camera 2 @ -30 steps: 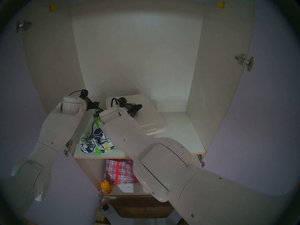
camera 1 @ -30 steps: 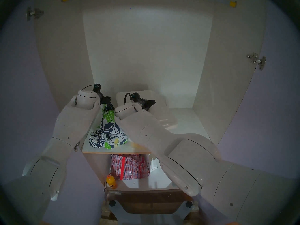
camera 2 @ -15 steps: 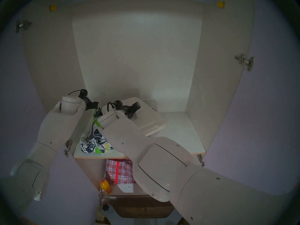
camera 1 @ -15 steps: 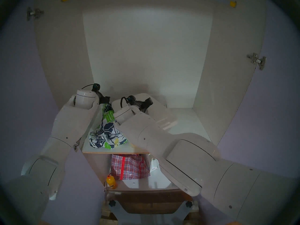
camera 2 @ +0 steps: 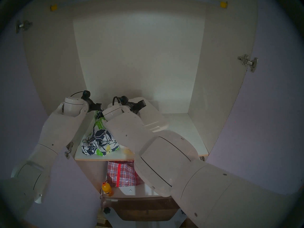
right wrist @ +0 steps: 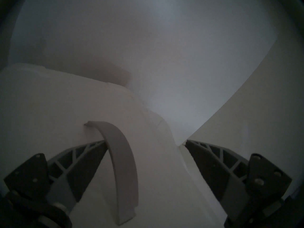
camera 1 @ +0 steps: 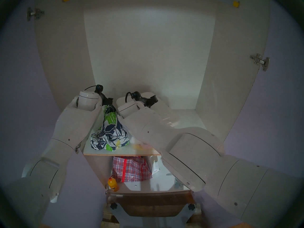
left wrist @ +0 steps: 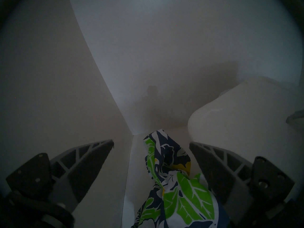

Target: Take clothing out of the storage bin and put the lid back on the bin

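The navy, white and lime-green clothing (camera 1: pixel 108 133) lies heaped on the cupboard shelf at the left, with its peak up at my left gripper (camera 1: pixel 109 100). In the left wrist view the cloth (left wrist: pixel 172 181) hangs between the spread fingers, against the right one, and the gripper (left wrist: pixel 151 143) is open. The white lid (camera 1: pixel 164 110) lies tilted to the right of the clothing. My right gripper (right wrist: pixel 144 140) is open over it, its left fingertip (right wrist: pixel 98 143) under the grey handle (right wrist: pixel 121 165). The storage bin is mostly hidden under the lid and my right forearm.
The white shelf (camera 1: pixel 189 122) is closed in by the cupboard's side and back walls. On the shelf below stand a red-checked woven bag (camera 1: pixel 131 169), an orange bottle (camera 1: pixel 113 184) and a white bag (camera 1: pixel 155 166). The cupboard doors stand open on both sides.
My right gripper has moved a little back and up with its finger at the handle, and the lid has turned and tilted with it. The left arm and the clothing have hardly moved.
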